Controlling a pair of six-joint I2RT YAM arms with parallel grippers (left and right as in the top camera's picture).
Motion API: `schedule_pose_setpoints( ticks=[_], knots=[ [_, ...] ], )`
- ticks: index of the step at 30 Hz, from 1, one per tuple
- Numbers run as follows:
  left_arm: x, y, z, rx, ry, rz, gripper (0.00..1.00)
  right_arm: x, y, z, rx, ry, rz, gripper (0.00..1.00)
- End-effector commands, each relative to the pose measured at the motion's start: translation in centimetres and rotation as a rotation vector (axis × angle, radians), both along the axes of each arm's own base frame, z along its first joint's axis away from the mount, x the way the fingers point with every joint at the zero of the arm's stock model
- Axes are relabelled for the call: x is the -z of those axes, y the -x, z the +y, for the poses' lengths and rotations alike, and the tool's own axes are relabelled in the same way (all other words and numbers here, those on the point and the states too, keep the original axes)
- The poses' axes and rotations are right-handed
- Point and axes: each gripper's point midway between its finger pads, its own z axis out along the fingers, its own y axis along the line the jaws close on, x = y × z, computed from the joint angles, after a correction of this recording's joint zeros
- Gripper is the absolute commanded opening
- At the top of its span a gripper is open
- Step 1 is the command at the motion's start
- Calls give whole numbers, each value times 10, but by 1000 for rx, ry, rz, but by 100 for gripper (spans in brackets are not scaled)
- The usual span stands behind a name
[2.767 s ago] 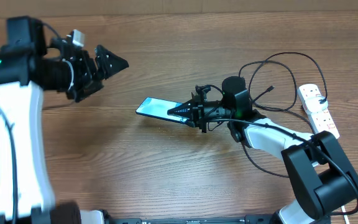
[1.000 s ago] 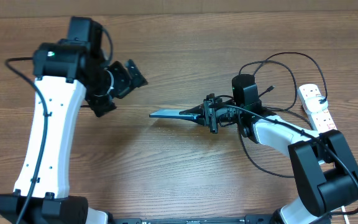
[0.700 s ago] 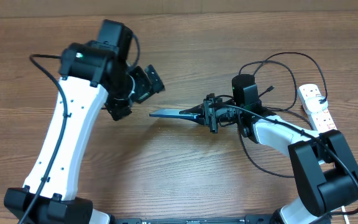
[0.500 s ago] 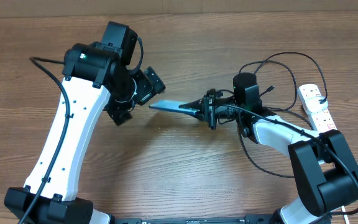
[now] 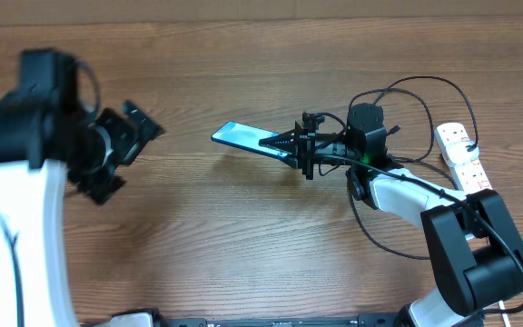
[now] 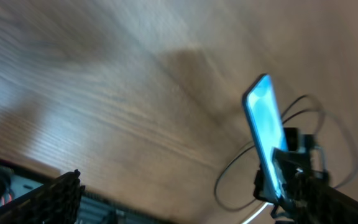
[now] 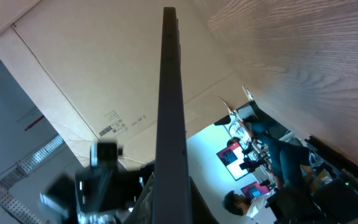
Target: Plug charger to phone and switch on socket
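1. Phone [image 5: 239,137]: my right hand [image 5: 278,144] is clamped on its end, holding it tilted off the counter [image 5: 243,250].
2. My left hand [image 5: 125,150] is blurred, spread wide and empty, well to its left.
3. Charger [image 5: 416,84] loops beside the socket [image 5: 466,156].

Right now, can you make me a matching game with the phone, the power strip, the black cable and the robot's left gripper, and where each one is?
Things:
1. phone
2. power strip
3. black cable
4. left gripper

Places:
A. lying at the right edge of the table
B. holding nothing, over the left side of the table
C. clamped in the right gripper
D. looped on the table beside the power strip

Pairs: 1-C, 2-A, 3-D, 4-B
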Motion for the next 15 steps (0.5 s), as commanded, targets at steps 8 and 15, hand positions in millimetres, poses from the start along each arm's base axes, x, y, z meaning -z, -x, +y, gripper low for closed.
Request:
schedule_pose_setpoints(
  ticks=[8, 15],
  knots=[
    [12, 41, -19, -46, 111, -230, 100, -13, 0, 0, -10, -15, -54, 4],
    [41, -10, -79, 92, 573, -378, 100, -13, 3, 1, -26, -17, -53, 4]
  ],
)
